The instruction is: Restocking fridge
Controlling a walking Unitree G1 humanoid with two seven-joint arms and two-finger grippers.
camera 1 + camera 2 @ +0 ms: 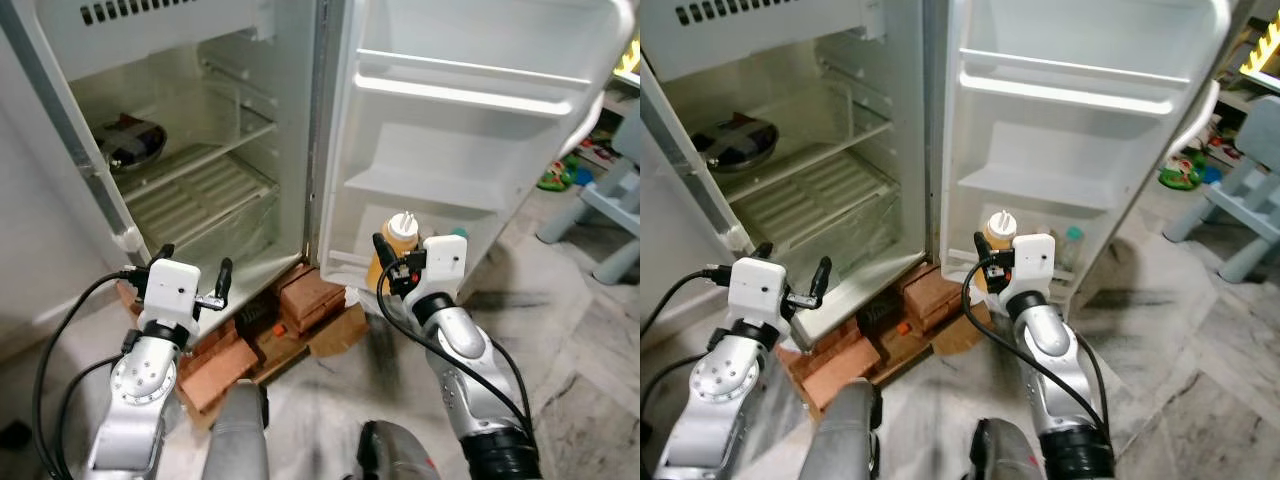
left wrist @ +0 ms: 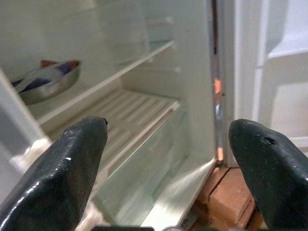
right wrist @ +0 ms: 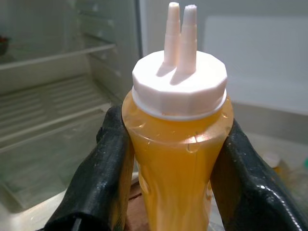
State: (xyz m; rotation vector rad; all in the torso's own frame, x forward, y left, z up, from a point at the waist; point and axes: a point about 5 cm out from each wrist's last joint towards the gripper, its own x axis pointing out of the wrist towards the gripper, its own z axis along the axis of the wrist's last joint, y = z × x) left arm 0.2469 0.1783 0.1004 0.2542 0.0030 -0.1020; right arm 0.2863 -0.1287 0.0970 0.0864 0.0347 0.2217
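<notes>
Right wrist view: the right gripper clamps an upright orange squeeze bottle between both fingers, beside the fridge door's lowest shelf. Left gripper hangs open, holding nothing.

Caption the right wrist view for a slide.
Right gripper clamps an orange squeeze bottle with a white twin-nozzle cap before the open fridge.

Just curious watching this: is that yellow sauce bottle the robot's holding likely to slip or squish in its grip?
Probably squishy: the bottle looks like soft clear plastic, pinched at its waist by the right gripper. It seems nearly full, so fairly heavy. Its smooth, glossy wall could slip.
</notes>
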